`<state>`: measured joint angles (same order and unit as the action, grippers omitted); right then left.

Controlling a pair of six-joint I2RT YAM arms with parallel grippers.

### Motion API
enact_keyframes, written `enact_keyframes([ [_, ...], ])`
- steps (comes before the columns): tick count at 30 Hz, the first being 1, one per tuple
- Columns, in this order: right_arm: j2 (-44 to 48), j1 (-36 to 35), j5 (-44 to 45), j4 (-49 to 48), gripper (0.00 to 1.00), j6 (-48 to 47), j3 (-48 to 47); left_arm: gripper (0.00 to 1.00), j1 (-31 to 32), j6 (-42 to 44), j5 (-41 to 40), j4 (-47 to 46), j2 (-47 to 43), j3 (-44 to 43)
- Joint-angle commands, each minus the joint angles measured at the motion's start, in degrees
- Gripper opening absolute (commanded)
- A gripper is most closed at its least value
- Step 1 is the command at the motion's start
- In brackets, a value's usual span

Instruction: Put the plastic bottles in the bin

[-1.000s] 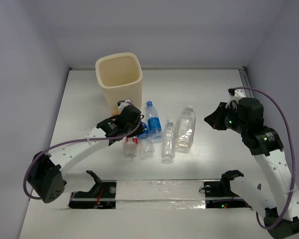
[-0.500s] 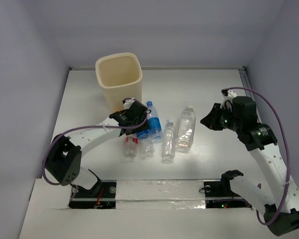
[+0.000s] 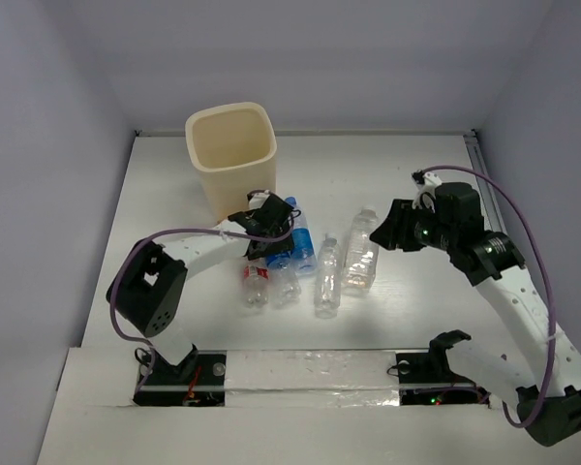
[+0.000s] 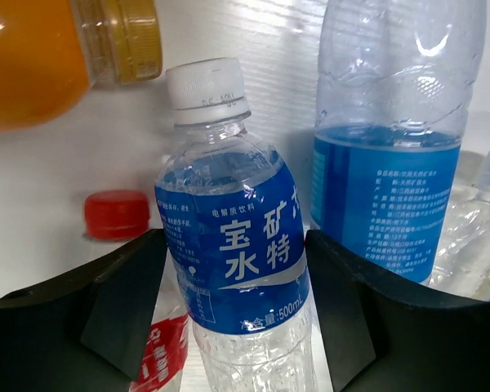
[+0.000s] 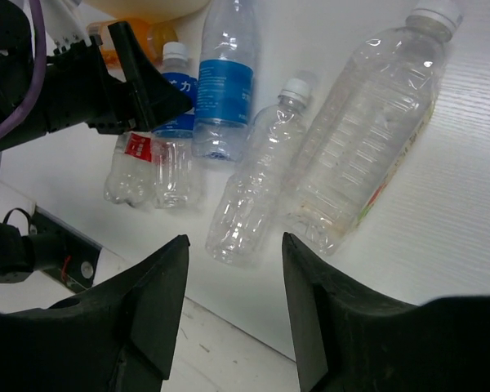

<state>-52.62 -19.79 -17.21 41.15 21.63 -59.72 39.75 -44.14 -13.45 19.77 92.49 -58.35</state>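
Bottles are lying on the bench (image 3: 387, 165) in a cluster just before the bin (image 3: 234, 184); none can be seen in the bin from the top view. The left tool (image 4: 234, 245) is set low over the small blue bottle (image 4: 233, 261), one finger on either side of the label. The gap is filled by the bottle, but whether the fingers press or merely straddle cannot be told; the label shows no dent. The bottle's long axis runs straight away from the tool, cap at the far end, so the jaws cross it squarely at mid-body. Just beside it lie the tall blue bottle (image 4: 392, 163) on one flank and the red-capped bottle (image 4: 117, 214) on the other, with the orange bottle (image 4: 33, 57) beyond the cap. The bin stands near, beyond and to the left of this tool, so the left arm is judged the nearer for the drop. The right tool (image 5: 234, 241) is held spread and empty above the bench, close by the large bottle (image 5: 367, 139) and the clear bottle (image 5: 257, 180); both lie lengthwise, caps toward the back.
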Motion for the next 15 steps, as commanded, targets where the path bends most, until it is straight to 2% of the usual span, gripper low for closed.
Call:
enact_keyframes([
  [1,-2.2,-1.6,-0.3,-4.6,0.56,-0.3,-1.4,0.66,-0.7,1.4,-0.1,-1.4,0.9,-2.8],
  [5,-6.2,-2.8,0.2,-7.1,0.58,-0.4,-2.5,0.64,-0.7,1.3,0.1,-2.5,1.6,-2.3],
  [7,-8.3,-3.4,0.2,-8.3,0.62,-0.8,-3.0,0.59,-0.7,1.3,0.2,-3.0,1.1,-1.9],
  [8,-10.9,-3.4,0.4,-9.0,0.65,-1.0,-3.9,0.56,-0.7,1.4,0.2,-3.3,0.9,-1.5],
  [9,-12.4,-4.0,0.5,-9.3,0.67,-1.4,-4.6,0.46,-0.7,1.4,0.2,-3.5,0.2,-1.4],
  [12,-17.8,-5.3,1.3,-10.5,0.73,-2.0,-7.4,0.34,-0.7,1.6,-0.1,-3.2,-1.8,-1.2],
  [15,-22.5,-5.9,1.3,-12.4,0.79,-1.5,-10.0,0.28,-0.7,1.6,-0.3,-2.3,-4.6,-1.0],
])
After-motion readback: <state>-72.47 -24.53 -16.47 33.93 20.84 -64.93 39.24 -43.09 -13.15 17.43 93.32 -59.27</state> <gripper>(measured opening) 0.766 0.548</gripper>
